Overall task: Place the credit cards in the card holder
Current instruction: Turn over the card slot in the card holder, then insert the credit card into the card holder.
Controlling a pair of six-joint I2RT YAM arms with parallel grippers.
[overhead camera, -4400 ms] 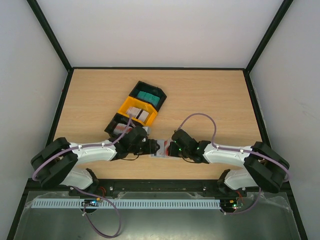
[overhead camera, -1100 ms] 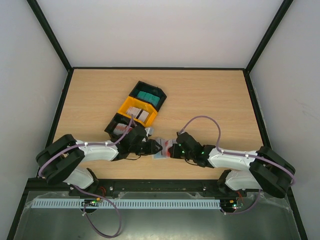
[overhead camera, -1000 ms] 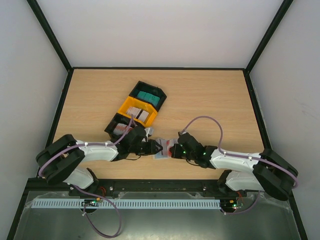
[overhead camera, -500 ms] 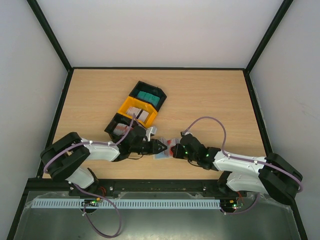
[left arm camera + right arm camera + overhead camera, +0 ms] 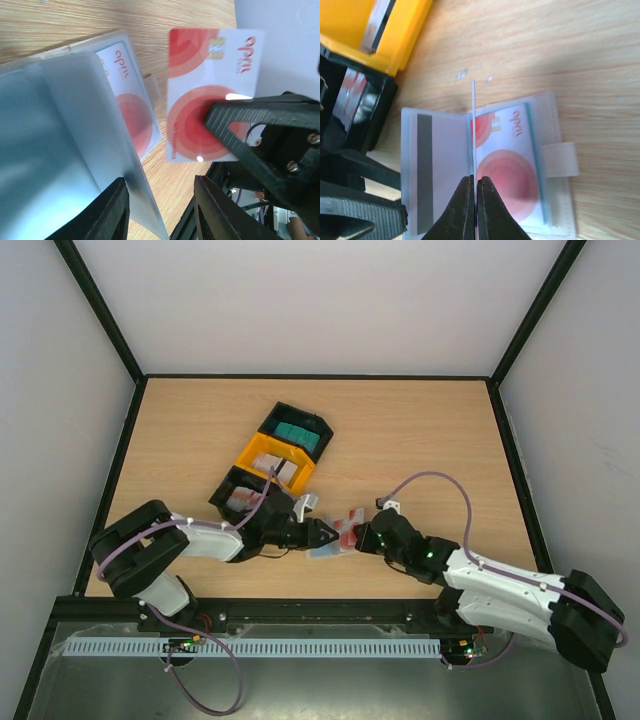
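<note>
Hovering over a wood table [image 5: 420, 430], w/ a row of black and yellow trays [image 5: 250, 458] just beyond the left gripper, two robot arms meet above an opened card holder [image 5: 560, 205] that lies flat right under both sets of fingers. The holder's long axis runs side to side beneath the right gripper [image 5: 475, 187], its centre fold in line w/ that gripper's fingers. The right gripper is clamped tight on a red-and-white card [image 5: 200, 65], held on edge directly above the fold. From its own camera the card shows only as a thin line running straight out from the fingertips. In the left wrist view the right finger crosses one long edge of that card, so its long axis looks to run crosswise to the fingers, though that is not certain from these angles. The left gripper [image 5: 159, 185] stands partly open at the holder's other side. A clear leaf [image 5: 75, 125] passes btwn its jaws w/out being pinched, as far as shows. Left of the held card a dark-striped card [image 5: 435, 170] sits on its page, and right of it a second red card [image 5: 507, 165] sits in a pocket, both lengthwise along the fold. Farthest right, the snap tab [image 5: 560, 160] points away from the fold. The right arm looks best placed for the insert, which likely turns on lowering the card's edge into a pocket mouth beside the fold.
</note>
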